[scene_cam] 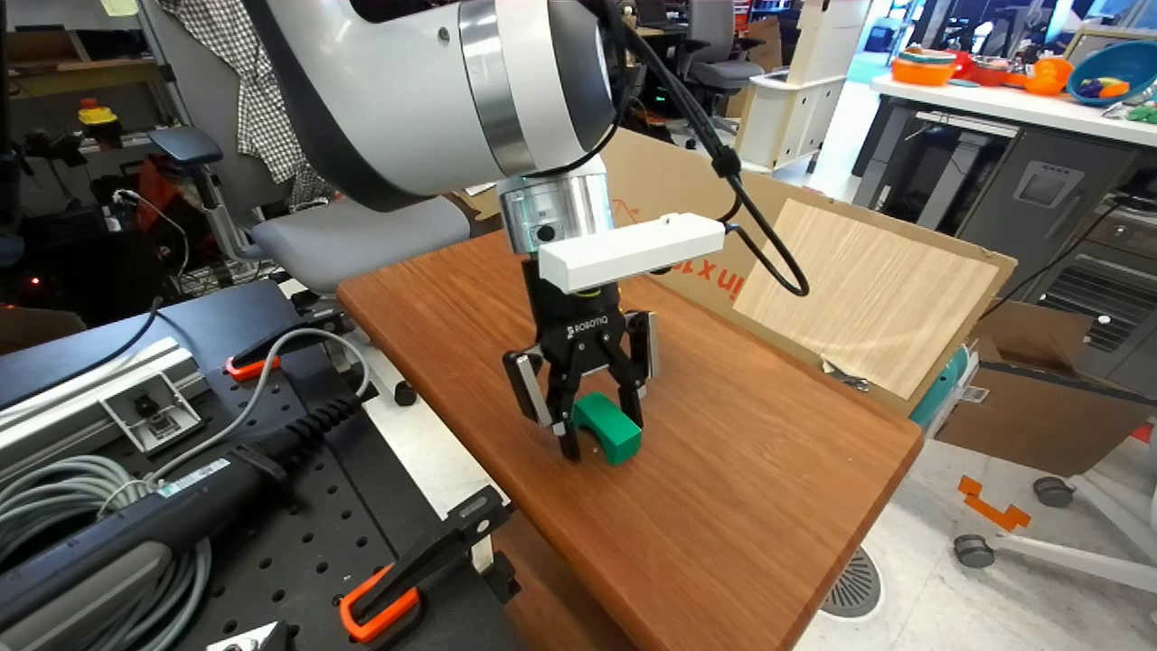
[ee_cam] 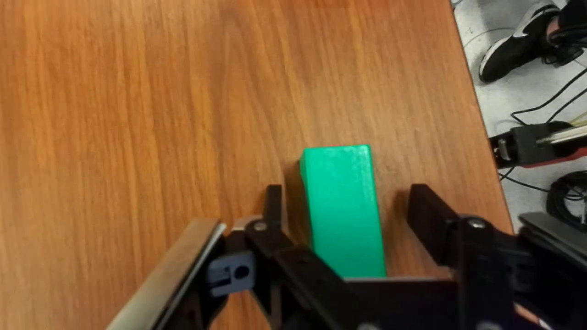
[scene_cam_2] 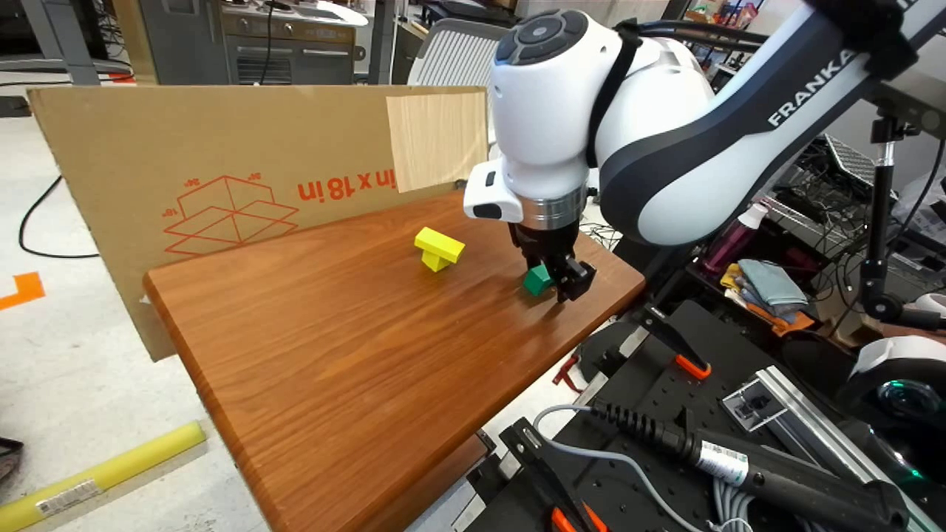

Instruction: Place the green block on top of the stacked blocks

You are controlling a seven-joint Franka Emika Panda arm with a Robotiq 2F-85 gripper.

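The green block [scene_cam: 616, 429] is an arch-shaped piece resting on the wooden table. It also shows in an exterior view [scene_cam_2: 538, 280], partly behind the gripper, and in the wrist view [ee_cam: 344, 206]. My gripper [ee_cam: 346, 195] points down over it, with one finger on each side. Bare table shows between the block and both fingers, so the gripper is open. The gripper also shows in both exterior views [scene_cam: 604, 436] [scene_cam_2: 550, 282]. The stacked blocks [scene_cam_2: 440, 245] are a yellow bar on a smaller yellow piece, standing apart from the gripper. They do not show in the wrist view.
A cardboard sheet [scene_cam_2: 332, 148] stands upright along one side of the wooden table [scene_cam_2: 355, 347]. A black perforated bench [scene_cam: 307, 542] with orange-handled clamps [scene_cam: 380, 601], cables and a black handheld device lies beside the opposite edge.
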